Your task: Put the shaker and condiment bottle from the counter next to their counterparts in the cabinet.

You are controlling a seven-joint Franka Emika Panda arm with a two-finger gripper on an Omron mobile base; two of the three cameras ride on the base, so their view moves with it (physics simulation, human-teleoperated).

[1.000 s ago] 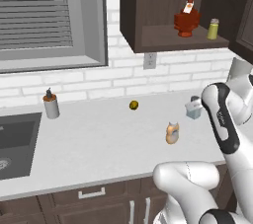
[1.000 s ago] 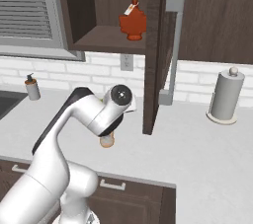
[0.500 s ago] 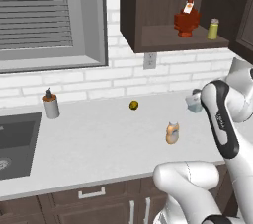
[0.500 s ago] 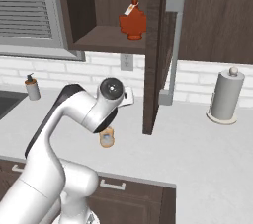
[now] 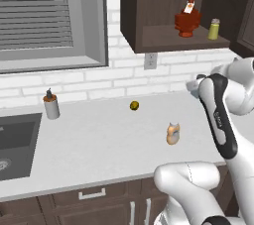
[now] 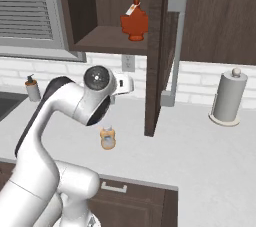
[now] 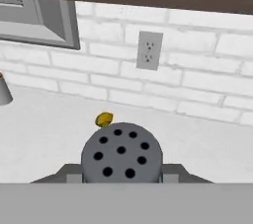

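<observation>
My gripper [image 7: 121, 172] is shut on the pale blue-grey shaker [image 7: 121, 156], whose dark perforated cap faces the hand camera. It holds the shaker [image 5: 192, 86] in the air above the counter [image 5: 99, 144], below the cabinet [image 5: 158, 11]. In the right base view the gripper [image 6: 125, 83] hangs left of the open cabinet door. The orange-tan condiment bottle [image 5: 172, 134] [image 6: 107, 138] stands upright on the counter, below the hand. On the cabinet shelf stand the dark red bottle [image 5: 187, 18] [image 6: 134, 21] and the yellow-green shaker [image 5: 214, 29].
A grey dispenser [image 5: 50, 106] stands by the sink [image 5: 12, 140] at the left. A small yellow thing [image 5: 134, 105] [image 7: 104, 118] lies near the back wall under an outlet [image 7: 149, 50]. The open cabinet door [image 6: 155, 56] hangs over the counter; a paper towel roll [image 6: 229, 96] stands at the right.
The gripper has lifted the shaker off the counter and carried it higher, toward the cabinet. The condiment bottle has not moved.
</observation>
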